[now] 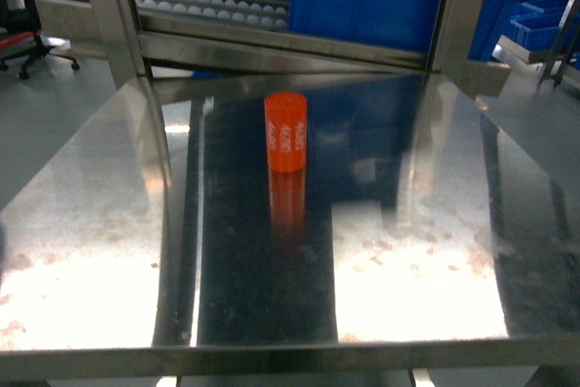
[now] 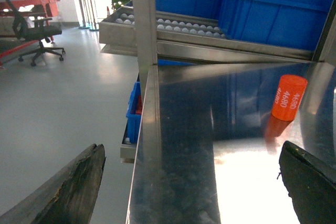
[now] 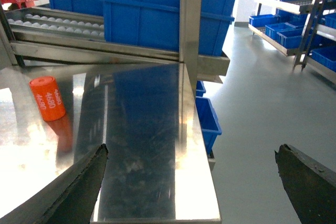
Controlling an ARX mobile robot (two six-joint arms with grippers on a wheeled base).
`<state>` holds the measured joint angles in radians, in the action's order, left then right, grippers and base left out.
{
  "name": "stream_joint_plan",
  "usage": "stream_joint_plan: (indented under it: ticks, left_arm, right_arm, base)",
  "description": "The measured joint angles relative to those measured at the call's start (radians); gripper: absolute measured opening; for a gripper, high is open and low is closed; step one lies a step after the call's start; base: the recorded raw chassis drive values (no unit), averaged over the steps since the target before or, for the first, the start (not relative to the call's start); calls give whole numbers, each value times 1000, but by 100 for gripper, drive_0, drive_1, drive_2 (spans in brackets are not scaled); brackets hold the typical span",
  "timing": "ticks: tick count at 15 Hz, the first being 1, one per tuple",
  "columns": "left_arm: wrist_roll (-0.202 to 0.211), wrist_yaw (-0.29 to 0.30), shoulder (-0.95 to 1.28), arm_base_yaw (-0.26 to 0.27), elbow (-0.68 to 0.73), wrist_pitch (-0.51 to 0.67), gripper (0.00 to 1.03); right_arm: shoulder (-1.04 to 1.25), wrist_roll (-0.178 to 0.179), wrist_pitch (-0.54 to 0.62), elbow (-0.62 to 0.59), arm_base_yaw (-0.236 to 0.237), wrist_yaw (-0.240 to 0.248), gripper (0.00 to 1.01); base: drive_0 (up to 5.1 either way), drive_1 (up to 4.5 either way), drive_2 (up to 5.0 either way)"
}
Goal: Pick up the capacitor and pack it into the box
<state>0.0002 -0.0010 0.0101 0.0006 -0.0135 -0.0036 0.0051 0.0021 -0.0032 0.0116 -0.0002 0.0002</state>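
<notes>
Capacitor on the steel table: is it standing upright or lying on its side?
Upright. The orange capacitor stands on one flat end on the steel table, round top face up, its reflection directly below it. Neither gripper touches it.

Polished steel tabletop [image 1: 109, 224] bearing one upright orange cylindrical capacitor [image 1: 285, 131], white-lettered, near the far edge, roughly midway between left and right edges

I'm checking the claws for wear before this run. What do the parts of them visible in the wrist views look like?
Only the fingertips show. The left claw has two dark, nearly black tapered fingers with a rough, scuffed, worn-looking surface. The right claw has the same dark wedge-shaped fingers, also scuffed. No cables, markings or arm links are visible in any view.
</notes>
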Motion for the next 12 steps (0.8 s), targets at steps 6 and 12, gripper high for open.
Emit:
stream_joint_plan:
  ticks: [6, 12]
  left_arm:
    - [0, 0, 0, 0, 0, -1, 98]
    - [0, 1, 0, 0, 0, -1, 98]
  right_arm:
    - [0, 0, -2, 0, 0, 0, 98]
    - [0, 0, -2, 0, 0, 0, 98]
  base:
    - [0, 0, 0]
    - [0, 0, 0]
